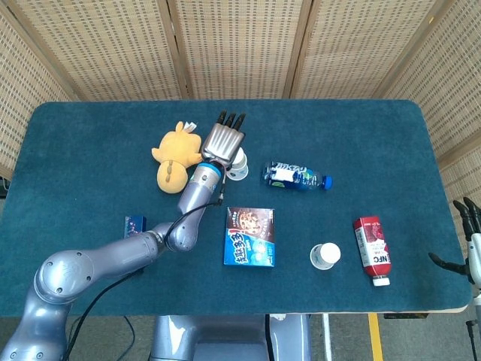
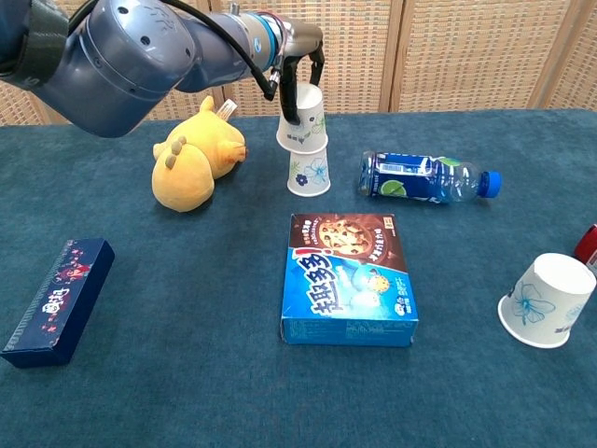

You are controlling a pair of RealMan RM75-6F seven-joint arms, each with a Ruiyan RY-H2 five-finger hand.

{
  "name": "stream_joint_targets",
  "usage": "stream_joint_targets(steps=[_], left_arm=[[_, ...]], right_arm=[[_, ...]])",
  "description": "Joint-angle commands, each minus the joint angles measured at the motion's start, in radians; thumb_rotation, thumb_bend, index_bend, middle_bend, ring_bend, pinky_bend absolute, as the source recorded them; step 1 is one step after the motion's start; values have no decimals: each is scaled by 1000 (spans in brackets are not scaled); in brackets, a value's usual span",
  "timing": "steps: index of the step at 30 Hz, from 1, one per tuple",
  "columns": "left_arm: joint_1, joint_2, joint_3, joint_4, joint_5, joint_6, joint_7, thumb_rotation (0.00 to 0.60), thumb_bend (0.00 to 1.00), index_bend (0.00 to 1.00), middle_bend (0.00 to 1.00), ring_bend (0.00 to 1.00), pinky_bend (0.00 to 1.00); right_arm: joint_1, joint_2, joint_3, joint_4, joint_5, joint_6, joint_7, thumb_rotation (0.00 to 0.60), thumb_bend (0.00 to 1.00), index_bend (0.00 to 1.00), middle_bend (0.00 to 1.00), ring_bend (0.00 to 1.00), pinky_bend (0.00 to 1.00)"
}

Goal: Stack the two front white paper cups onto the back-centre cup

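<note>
My left hand (image 2: 297, 67) grips an upside-down white paper cup (image 2: 303, 119) from the side. That cup sits partly down over the back-centre cup (image 2: 310, 175), which stands upside-down on the blue cloth. In the head view the left hand (image 1: 223, 143) covers most of both cups (image 1: 239, 165). Another white cup (image 2: 547, 301) stands upside-down at the front right, seen from above as a white cup (image 1: 325, 256). My right hand (image 1: 470, 239) hangs past the table's right edge, fingers apart and holding nothing.
A yellow plush toy (image 2: 196, 159) sits just left of the stacked cups. A blue water bottle (image 2: 424, 177) lies to their right. A cookie box (image 2: 350, 278) lies in front. A red bottle (image 1: 371, 248) is beside the front cup, and a dark blue box (image 2: 58, 299) at front left.
</note>
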State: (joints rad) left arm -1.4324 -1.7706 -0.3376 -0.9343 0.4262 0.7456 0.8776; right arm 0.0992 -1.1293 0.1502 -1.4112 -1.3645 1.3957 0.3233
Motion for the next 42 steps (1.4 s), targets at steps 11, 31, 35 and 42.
stream_joint_targets(steps=[11, 31, 35, 42], left_arm=[[-31, -103, -8, 171, -9, -63, -42, 600, 116, 108, 0, 0, 0], [424, 329, 143, -688, 404, 475, -279, 600, 123, 80, 0, 0, 0], [549, 435, 216, -836, 504, 604, -316, 600, 123, 88, 0, 0, 0], [793, 569, 384, -998, 679, 793, -420, 600, 123, 95, 0, 0, 0]], right_arm=[[-6, 12, -5, -7, -14, 5, 14, 600, 7, 0, 0, 0, 0], [-5, 8, -14, -53, -27, 16, -73, 600, 9, 0, 0, 0, 0], [-1, 0, -15, -58, -30, 19, -107, 600, 10, 2, 0, 0, 0], [-2, -3, -19, -83, -56, 46, -136, 600, 11, 2, 0, 0, 0]])
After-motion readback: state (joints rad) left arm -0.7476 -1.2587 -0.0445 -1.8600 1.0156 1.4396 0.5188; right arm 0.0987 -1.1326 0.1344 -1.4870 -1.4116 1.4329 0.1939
